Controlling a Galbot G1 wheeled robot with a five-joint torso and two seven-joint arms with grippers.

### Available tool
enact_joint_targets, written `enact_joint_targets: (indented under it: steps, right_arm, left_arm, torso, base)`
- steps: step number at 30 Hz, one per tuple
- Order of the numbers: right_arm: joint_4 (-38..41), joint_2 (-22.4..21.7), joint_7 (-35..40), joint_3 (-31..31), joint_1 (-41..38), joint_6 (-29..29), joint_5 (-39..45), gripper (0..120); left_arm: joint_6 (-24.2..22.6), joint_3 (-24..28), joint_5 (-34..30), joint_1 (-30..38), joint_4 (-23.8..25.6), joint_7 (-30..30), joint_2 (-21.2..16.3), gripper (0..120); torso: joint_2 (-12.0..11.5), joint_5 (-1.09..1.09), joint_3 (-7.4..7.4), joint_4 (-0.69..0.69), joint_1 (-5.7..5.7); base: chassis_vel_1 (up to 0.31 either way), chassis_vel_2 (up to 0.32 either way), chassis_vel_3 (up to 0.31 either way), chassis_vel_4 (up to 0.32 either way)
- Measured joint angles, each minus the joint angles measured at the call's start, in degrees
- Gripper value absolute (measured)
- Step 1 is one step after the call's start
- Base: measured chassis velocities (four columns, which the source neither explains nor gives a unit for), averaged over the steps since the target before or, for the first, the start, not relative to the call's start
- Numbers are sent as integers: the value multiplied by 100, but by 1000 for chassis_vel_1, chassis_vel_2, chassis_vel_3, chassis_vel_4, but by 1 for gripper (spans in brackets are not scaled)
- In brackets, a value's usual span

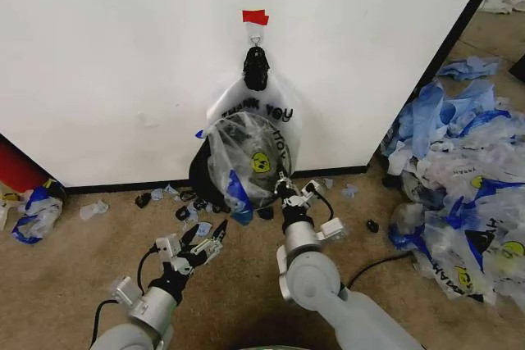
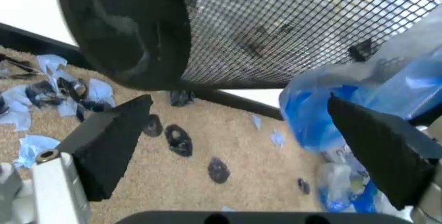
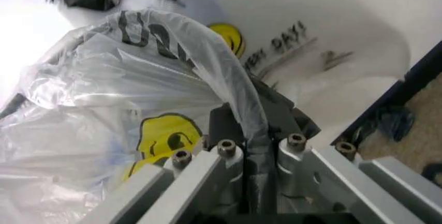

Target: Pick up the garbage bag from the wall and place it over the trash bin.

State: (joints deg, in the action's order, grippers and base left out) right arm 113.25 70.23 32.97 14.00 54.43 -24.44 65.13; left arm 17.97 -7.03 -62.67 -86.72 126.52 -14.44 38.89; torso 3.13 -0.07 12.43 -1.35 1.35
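R gripper (image 1: 283, 187): jaws closed tight on a fold of the bag (image 1: 246, 153), at the bag's lower right edge; in the R wrist view the plastic runs pinched between the two metal fingers (image 3: 207, 167). L gripper (image 1: 215, 234): jaws wide apart, holding nothing, well above the carpet (image 1: 246, 284) just below-left of the bag; L wrist view has the bin's mesh (image 2: 290, 22) and a blue bag bit above its black pads (image 2: 111, 141), not touching.

Bag: see-through, yellow smiley, draped over the bin (image 1: 201, 174), which is lifted and tilted against the wall (image 1: 123, 55). Behind it a flat white THANK YOU bag (image 1: 271, 108) hangs from the hook (image 1: 256, 38) under red tape (image 1: 255, 16).

Room: open carpet in front of and between arms; wall's black base strip close behind. Bag heap (image 1: 459, 178) crowds the R side.

Count: 1 bin, 1 hook, 2 bags at the wall, 2 grippers.
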Motion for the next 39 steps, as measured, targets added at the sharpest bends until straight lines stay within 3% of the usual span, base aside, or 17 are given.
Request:
enact_joint_targets:
  steps: [10, 16, 39]
  right_arm:
    - [-116, 54, 0, 156, 26, 80, -104, 0]
    - [-299, -14, -18, 75, 5, 148, -137, 0]
    - [-183, -137, -83, 93, 13, 365, -39, 0]
  left_arm:
    - [69, -23, -52, -73, 142, 353, 147, 100]
    - [192, -56, -55, -400, 203, 941, -10, 100]
    - [286, 459, 285, -85, -169, 1229, 253, 100]
  torso:
    - [0, 1, 0, -2, 0]
    - [0, 0, 0, -1, 0]
    - [0, 1, 0, -1, 0]
  base:
    - [0, 0, 0, 0]
    - [0, 0, 0, 0]
    - [0, 0, 0, 0]
